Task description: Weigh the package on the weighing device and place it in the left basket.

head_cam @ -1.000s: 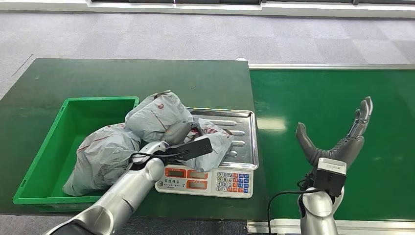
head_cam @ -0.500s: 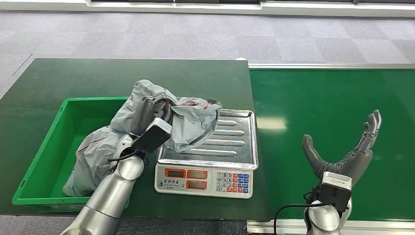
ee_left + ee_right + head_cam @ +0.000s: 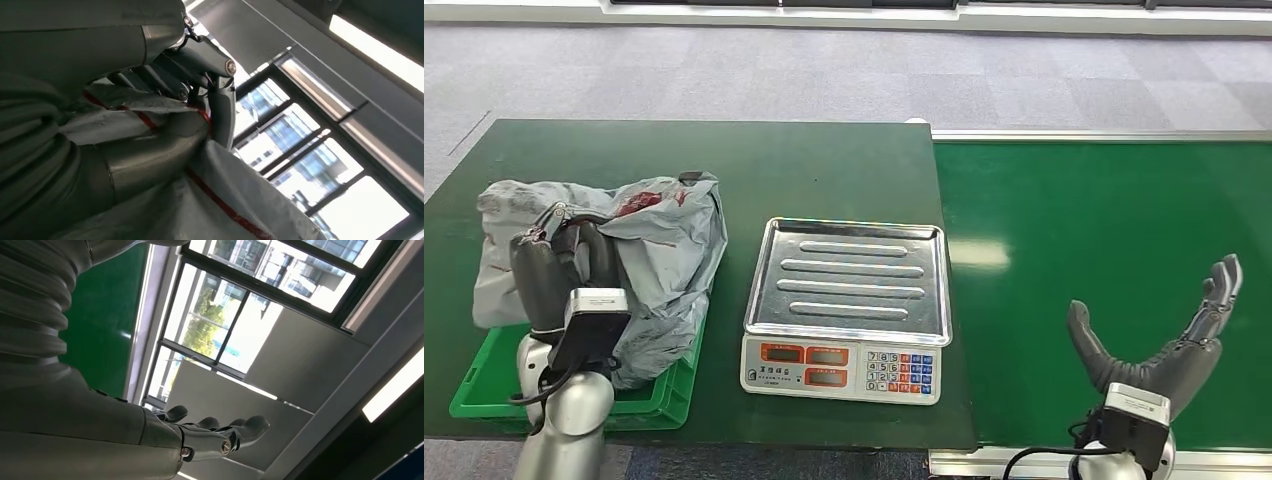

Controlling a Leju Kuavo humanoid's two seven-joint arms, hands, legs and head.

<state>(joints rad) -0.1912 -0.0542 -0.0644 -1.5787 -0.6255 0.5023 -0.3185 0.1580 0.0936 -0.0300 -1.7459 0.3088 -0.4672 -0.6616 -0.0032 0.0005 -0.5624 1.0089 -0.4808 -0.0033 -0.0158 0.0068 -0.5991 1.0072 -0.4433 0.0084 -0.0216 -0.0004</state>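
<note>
The left robot hand (image 3: 559,275) grips the grey package (image 3: 639,245) above the green basket (image 3: 664,395). Right of it stands the weighing scale (image 3: 849,300). The right robot hand (image 3: 1169,345) is spread wide, holding nothing.

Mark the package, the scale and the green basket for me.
package (image 3: 659,235), head view, grey plastic right of the left hand.
scale (image 3: 856,275), head view, middle of the steel pan.
green basket (image 3: 659,405), head view, front rim.

Package (image 3: 659,235): crinkled grey plastic film, probably. Scale (image 3: 849,300) tray: ribbed shiny metal. Basket (image 3: 669,395): glossy green plastic.
</note>
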